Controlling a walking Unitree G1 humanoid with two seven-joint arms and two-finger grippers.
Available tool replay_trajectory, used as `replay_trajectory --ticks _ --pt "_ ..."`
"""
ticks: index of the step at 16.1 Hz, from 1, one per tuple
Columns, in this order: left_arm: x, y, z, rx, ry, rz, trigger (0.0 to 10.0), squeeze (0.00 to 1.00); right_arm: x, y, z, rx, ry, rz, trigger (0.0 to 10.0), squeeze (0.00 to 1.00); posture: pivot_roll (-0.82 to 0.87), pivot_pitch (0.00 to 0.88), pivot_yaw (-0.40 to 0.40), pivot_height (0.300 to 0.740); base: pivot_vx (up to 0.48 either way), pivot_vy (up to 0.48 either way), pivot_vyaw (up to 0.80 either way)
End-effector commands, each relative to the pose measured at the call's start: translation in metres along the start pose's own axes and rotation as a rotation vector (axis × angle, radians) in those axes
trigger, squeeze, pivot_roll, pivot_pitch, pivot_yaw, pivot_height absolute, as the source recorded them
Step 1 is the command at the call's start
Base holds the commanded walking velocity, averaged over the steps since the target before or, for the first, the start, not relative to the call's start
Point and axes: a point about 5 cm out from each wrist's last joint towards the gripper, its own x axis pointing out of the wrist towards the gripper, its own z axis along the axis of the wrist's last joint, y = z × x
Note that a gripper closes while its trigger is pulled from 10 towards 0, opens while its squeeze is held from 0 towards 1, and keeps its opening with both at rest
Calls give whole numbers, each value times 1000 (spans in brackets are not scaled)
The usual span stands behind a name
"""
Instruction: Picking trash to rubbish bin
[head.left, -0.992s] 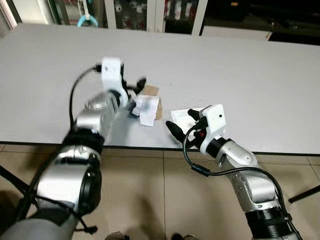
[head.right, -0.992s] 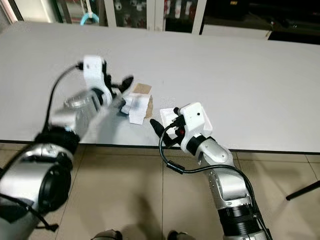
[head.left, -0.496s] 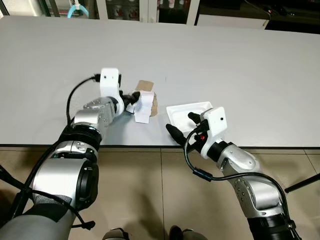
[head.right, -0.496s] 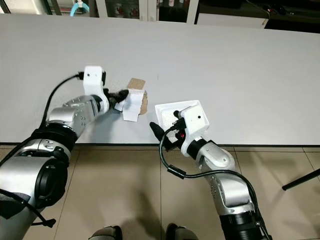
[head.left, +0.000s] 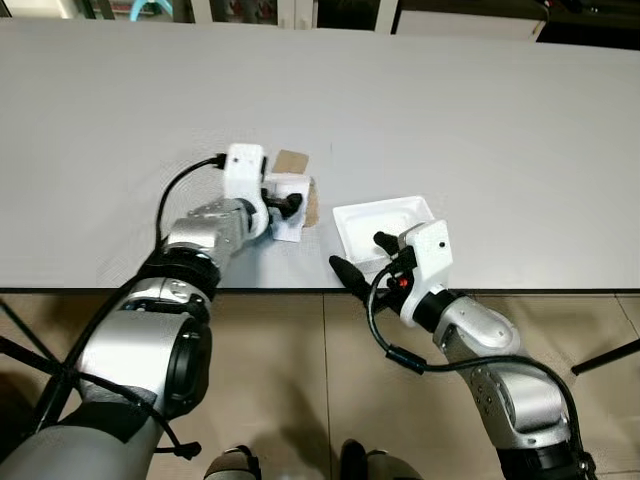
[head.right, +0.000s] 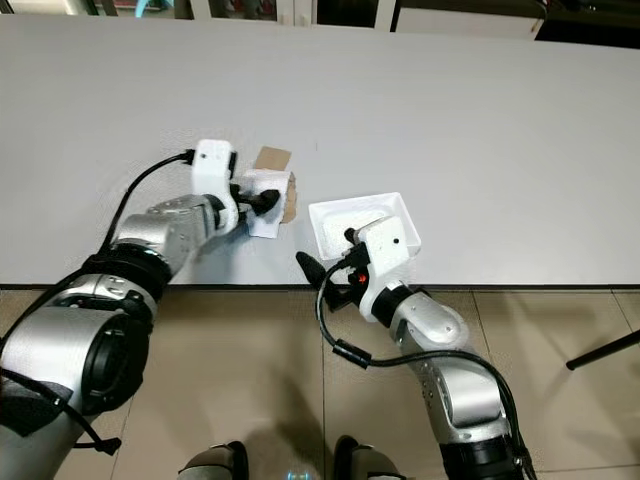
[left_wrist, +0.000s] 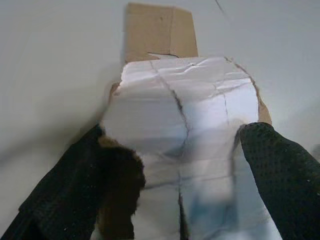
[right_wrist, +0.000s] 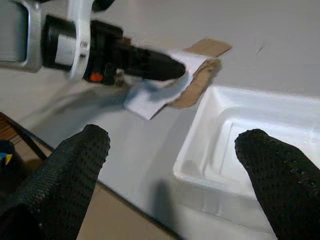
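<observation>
Between the two black fingers (left_wrist: 280, 170) of the left gripper (head.left: 290, 205) lies a creased white paper piece (left_wrist: 185, 120), one finger at each of its sides, but the jaws are still open around it. The paper is backed by torn brown cardboard (left_wrist: 157, 30), which sticks out beyond the paper's far edge and lies flat on the grey table (head.left: 480, 120). Seen from the head, this bundle sits on the table near its front edge, just left of centre, with the left gripper's white wrist block just to the left of it.

The right gripper (head.left: 362, 255) hovers at the table's front edge with its fingers (right_wrist: 80, 160) spread wide apart, holding nothing. One finger reaches over the near corner of a white foam tray (head.left: 385, 225), while the other hangs out past the table edge above the tiled floor (head.left: 300, 380). The tray rests on the table just to the right of the paper and cardboard, close to but apart from them. Its shallow inside looks bare and white.
</observation>
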Motion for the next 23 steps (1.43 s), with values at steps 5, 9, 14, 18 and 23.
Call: replay_trajectory --ticks 5,9,14,18,23 --pt "5 -15 -7 102 74 -26 4588 0 -5 7 -3 38 7 -6 10000 0 -110 238 -21 740 0 0 0" --pt "5 -17 -9 113 82 -39 0 0 -4 12 -4 53 10 -3 10000 0 -110 243 -14 740 0 0 0" --pt "5 -17 -10 106 72 -44 0 0 -2 14 -4 64 9 8 10000 0 -105 251 -17 740 0 0 0" --pt "5 -15 -10 98 56 -42 0 0 -2 15 -5 70 15 13 10000 0 -103 258 -22 740 0 0 0" --pt "4 -14 -2 48 -26 -44 0 0 -1 15 -6 82 18 12 10000 0 -99 270 -23 740 0 0 0"
